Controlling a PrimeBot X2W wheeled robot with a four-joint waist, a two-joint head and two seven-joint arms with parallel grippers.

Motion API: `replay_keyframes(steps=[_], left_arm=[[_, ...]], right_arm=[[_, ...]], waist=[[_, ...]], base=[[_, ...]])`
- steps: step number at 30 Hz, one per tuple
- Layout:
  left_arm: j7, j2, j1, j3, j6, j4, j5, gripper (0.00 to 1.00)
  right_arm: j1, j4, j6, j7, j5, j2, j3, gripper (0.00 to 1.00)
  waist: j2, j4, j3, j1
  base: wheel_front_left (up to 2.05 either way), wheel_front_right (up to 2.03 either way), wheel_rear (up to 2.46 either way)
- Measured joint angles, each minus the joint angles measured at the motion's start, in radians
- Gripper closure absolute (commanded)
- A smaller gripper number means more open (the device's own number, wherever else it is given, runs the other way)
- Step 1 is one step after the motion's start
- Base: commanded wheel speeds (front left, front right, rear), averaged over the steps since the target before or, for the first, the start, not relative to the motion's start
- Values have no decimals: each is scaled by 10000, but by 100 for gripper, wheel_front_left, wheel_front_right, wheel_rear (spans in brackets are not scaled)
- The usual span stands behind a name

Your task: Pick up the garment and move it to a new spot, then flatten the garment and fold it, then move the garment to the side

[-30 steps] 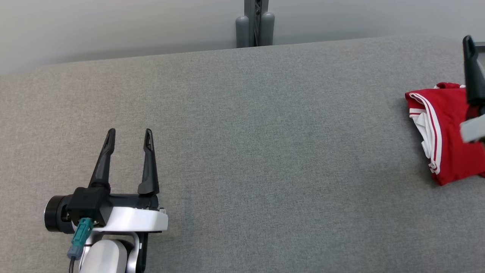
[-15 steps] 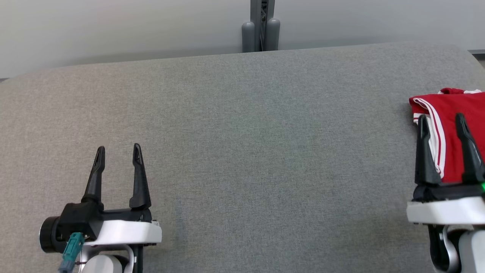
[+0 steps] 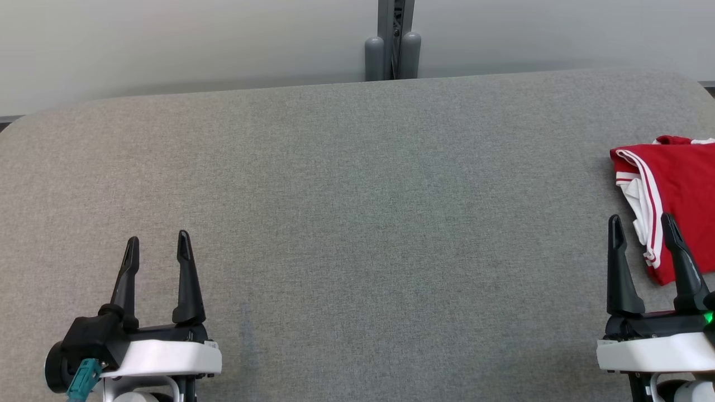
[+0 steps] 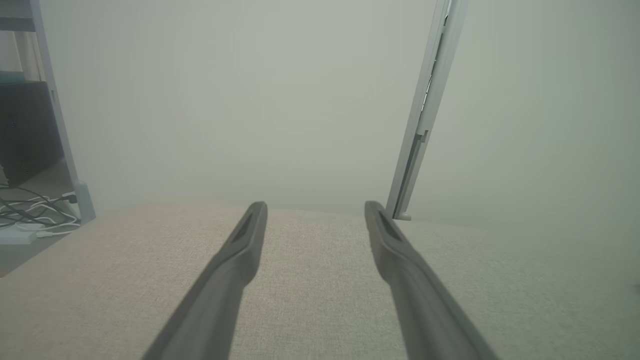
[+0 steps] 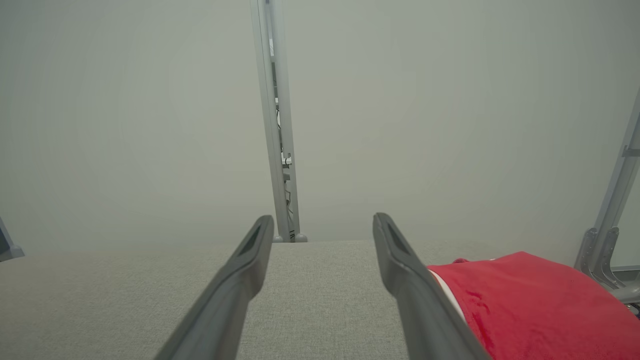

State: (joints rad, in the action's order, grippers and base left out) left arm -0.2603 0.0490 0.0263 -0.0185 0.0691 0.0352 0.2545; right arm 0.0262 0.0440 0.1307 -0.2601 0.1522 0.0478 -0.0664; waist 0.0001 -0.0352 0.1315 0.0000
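Clearly the whole matter turns on the right side of the frame. The folded red jersey with white-and-red striped trim (image 3: 678,195) lies at the right edge of the head view, partly cut off by that edge, on the grey fabric-covered table (image 3: 357,195). Its striped edge, which I take for its long axis, runs from the upper right down towards the lower right, slanting slightly.

The right hand (image 3: 641,219) sits at the lower right, just below the jersey and pointing up the frame, with both dark fingers spread wide and nothing between them. Its outer finger crosses the jersey's lower corner in the picture, but I cannot tell whether it touches the cloth. In the right wrist view the jersey (image 5: 540,305) lies to the lower right of the right hand (image 5: 323,218), outside the gap between the fingers.

The left hand (image 3: 157,237) is at the lower left, likewise wide open and empty, well apart from the jersey.

By my judgement, any reach for the cloth belongs to the right arm, shifting up and right.

Counted: one jersey, two hands, one table, and one grey metal post (image 3: 395,39) at the top centre.
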Motion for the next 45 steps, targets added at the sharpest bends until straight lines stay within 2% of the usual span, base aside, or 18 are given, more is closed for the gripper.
replay_keyframes(steps=[18,34,45], left_arm=[[0,2,-17,-52,-111,-96,-65,0],[0,2,-25,-111,-585,121,201,0],[0,2,-25,-128,-639,146,203,0]], right_arm=[[1,-54,0,0,-17,0,82,0],[42,-155,0,0,-38,-2,27,0],[54,-155,0,0,-36,-2,17,0]], waist=[[0,98,-25,0],[0,68,-21,0],[-1,74,-55,0]], base=[[0,0,0],[0,0,0],[0,0,0]])
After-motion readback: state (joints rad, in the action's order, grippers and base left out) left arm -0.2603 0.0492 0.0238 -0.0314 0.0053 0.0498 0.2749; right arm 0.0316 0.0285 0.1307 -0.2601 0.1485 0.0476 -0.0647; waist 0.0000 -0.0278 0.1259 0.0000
